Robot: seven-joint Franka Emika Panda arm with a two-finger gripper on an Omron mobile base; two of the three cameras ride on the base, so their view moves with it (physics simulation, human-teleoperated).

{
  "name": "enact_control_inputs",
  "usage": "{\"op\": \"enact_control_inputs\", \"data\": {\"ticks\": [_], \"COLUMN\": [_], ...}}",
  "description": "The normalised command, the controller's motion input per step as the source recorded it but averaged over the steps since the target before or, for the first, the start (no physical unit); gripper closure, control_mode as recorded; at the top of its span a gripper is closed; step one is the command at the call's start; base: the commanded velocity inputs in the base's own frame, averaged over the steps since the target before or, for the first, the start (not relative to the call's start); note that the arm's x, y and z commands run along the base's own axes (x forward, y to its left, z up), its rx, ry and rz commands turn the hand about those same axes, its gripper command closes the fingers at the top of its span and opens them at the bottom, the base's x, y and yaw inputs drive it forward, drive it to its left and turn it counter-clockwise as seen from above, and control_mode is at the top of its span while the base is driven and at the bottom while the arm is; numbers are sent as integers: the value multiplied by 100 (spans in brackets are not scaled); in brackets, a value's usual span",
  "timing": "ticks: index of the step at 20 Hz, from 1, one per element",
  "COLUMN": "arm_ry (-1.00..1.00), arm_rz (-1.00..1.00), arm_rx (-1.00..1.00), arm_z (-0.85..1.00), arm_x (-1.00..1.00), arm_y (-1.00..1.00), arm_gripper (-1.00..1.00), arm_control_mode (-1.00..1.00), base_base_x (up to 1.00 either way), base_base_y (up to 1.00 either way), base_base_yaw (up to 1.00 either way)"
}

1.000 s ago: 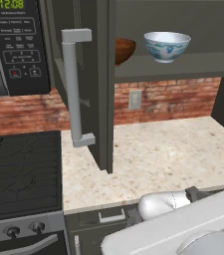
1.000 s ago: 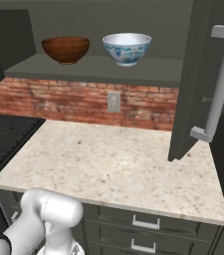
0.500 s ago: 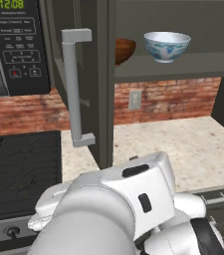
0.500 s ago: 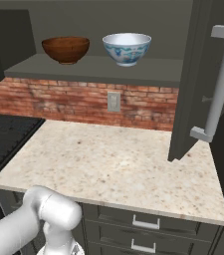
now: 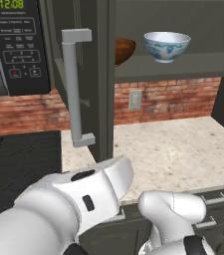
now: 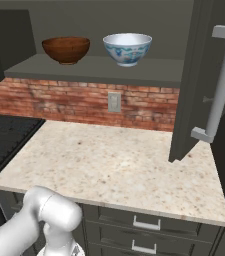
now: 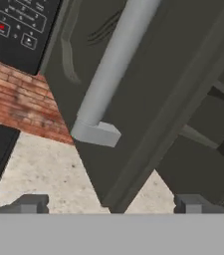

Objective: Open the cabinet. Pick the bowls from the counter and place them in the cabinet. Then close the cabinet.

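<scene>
The cabinet stands open, with both bowls on its lower shelf (image 6: pixel 99 67): the brown wooden bowl (image 6: pixel 66 49) (image 5: pixel 124 50) on the left and the white, blue-patterned bowl (image 6: pixel 127 48) (image 5: pixel 167 46) to its right. The left door (image 5: pixel 103 74) juts out over the counter (image 5: pixel 183 149) (image 6: pixel 114 165), its grey bar handle (image 5: pixel 73 89) facing left. The right door (image 6: pixel 194 85) also hangs open, handle (image 6: pixel 221 85) outward. In the hand view my gripper (image 7: pixel 112 204) is open and holds nothing. It sits below the left door (image 7: pixel 148 99), just short of the handle's lower end (image 7: pixel 96 132).
A black microwave (image 5: pixel 14 45) hangs left of the cabinet above the black stovetop (image 5: pixel 14 159). Behind the counter runs a brick backsplash with an outlet (image 6: pixel 114 101). Drawers (image 6: pixel 144 225) sit under the counter's front edge. My white arm (image 5: pixel 83 199) fills the lower left of the left base view.
My arm has swung up and left across the left base view, from low at the right edge to in front of the left door. Bowls and doors have not moved.
</scene>
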Motion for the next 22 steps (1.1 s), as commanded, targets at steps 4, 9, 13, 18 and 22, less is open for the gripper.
{"op": "enact_control_inputs", "data": {"ticks": [4,9,13,18,22], "arm_ry": [-56,-34,-9,0,0], "arm_rz": [16,0,0,0,0], "arm_rx": [-6,-1,0,0,0], "arm_z": [-43,0,0,0,-2], "arm_x": [0,4,36,80,97], "arm_y": [6,0,0,0,0], "arm_gripper": [-100,-100,-100,-100,-100], "arm_control_mode": [-100,-100,-100,-100,-100], "base_base_x": [0,0,0,0,0], "base_base_y": [0,0,0,0,0], "base_base_yaw": [0,0,0,0,0]}}
